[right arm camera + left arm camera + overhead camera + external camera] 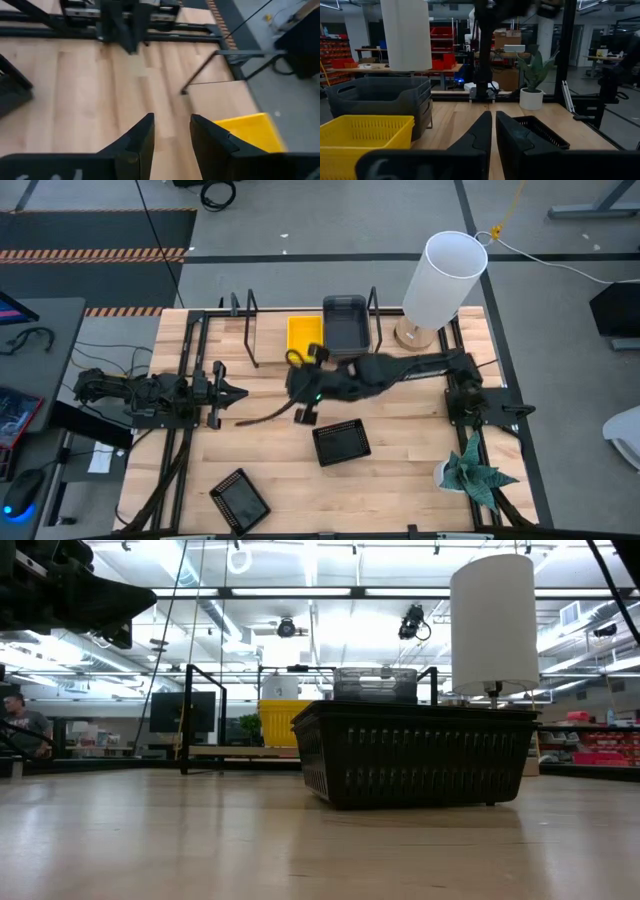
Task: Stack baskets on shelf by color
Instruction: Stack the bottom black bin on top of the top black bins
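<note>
High view: the right hand (303, 370) is seen at the end of the right arm, which is stretched across the middle of the surface (400, 460) toward the shelf. In the right wrist view its two dark fingers (137, 137) are held a little apart with nothing between them, over bare wood, with a corner of the yellow basket (250, 131) just beside them. The yellow basket (304, 334) is set on the shelf (270, 330), the light-wood board with black wire uprights at the far edge of the surface. Just beside it, toward the white cylinder, the dark grey baskets (345, 322) are placed; in the left wrist view they appear as two nested bins (380, 97). A black mesh basket (341, 443) is set on the surface near the right hand, away from the shelf, and fills the middle of the low view (415, 752). A second black mesh basket (240, 500) lies tilted near the front edge, well apart from the first.

The left hand (228, 393) is parked at the left side of the surface, its fingers (480, 132) brought nearly together and empty.

A tall white cylinder (444, 278) on a wooden base stands at the far right end of the shelf, and a potted plant (470, 472) is placed near the front right corner. No brand, label or writing can be read on any of these things.
</note>
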`<state>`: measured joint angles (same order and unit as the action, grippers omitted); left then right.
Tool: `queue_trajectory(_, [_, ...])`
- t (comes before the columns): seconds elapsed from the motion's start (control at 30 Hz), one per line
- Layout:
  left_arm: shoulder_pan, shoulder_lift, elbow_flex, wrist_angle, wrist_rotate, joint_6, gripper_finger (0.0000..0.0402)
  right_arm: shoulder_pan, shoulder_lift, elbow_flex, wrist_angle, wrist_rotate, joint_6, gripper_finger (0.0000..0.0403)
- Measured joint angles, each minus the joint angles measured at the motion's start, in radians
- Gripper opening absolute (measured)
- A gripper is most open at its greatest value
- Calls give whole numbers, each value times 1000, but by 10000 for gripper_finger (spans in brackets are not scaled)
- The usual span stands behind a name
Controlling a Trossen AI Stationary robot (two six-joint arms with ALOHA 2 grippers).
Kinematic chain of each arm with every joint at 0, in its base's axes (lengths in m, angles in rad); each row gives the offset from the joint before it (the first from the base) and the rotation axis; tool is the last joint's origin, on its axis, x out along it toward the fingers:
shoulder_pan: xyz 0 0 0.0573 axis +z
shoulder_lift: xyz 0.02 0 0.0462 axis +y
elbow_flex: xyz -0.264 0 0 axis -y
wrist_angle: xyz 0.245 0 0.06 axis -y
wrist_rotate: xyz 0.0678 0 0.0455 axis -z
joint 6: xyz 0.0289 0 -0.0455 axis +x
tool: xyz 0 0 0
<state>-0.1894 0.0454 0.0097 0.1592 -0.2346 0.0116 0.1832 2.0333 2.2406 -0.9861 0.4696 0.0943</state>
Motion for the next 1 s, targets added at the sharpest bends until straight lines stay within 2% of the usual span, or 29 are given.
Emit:
queue_trajectory(0.1, [0,0,0,0,0,0,25,-37,-56,0,-46,0,-49,130])
queue_trajectory(0.3, [0,0,0,0,0,0,29,-107,-157,0,-142,-18,-48,130])
queue_trajectory(0.63, [0,0,0,0,0,-1,29,-86,-179,-21,-218,-54,-37,130])
queue_trajectory(0.8, [0,0,0,0,0,-1,23,-93,-260,-216,-160,-121,7,130])
queue_trajectory(1.0, [0,0,0,0,0,0,34,-102,-496,-646,188,-226,24,130])
